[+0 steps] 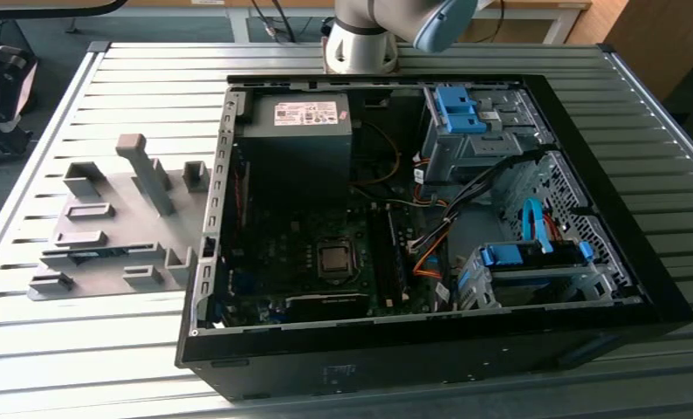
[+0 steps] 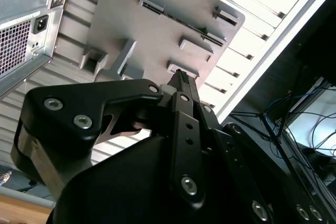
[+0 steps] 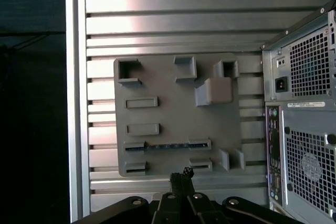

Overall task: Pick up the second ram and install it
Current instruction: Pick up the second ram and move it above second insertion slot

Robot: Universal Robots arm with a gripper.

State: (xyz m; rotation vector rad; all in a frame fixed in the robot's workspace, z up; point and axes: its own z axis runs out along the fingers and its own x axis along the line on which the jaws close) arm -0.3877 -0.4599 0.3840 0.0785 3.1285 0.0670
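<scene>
Jaws together, empty, first wrist view shows second ram in grey fixture, exterior view motherboard

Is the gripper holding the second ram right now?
No: in the first wrist view the second ram lies in a slot of the grey fixture plate, with the gripper apart from it.

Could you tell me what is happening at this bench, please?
A robot arm is set to fit a memory stick into the open black computer case on the slatted metal table. The long, thin blue circuit-board stick lies between two holder blocks on the grey plastic fixture plate beside the case and has not yet been picked up. In the first wrist view the gripper hangs above the plate, close to the stick but apart from it.
</scene>
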